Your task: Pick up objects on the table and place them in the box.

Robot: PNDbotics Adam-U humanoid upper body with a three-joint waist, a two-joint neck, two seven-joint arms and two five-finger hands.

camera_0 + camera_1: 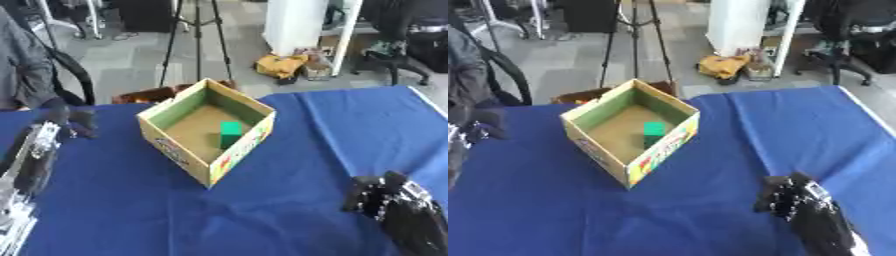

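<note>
An open cardboard box (178,151) with green inner walls stands on the blue table (332,130), left of the middle. One green block (230,133) stands upright on its brown floor. My left hand (68,119) is black and blurred, and it hovers over the table's far left, a short way left of the box. Its silver forearm (33,152) runs down the left edge. At the lower right corner my right hand (378,194) hovers with its fingers relaxed and nothing in them, well apart from the box. No loose object shows on the cloth.
The table's far edge runs just behind the box, and its right edge slants down at the far right. Beyond it on the floor stand a tripod (198,40), a yellow bag (280,65) and office chairs (402,45).
</note>
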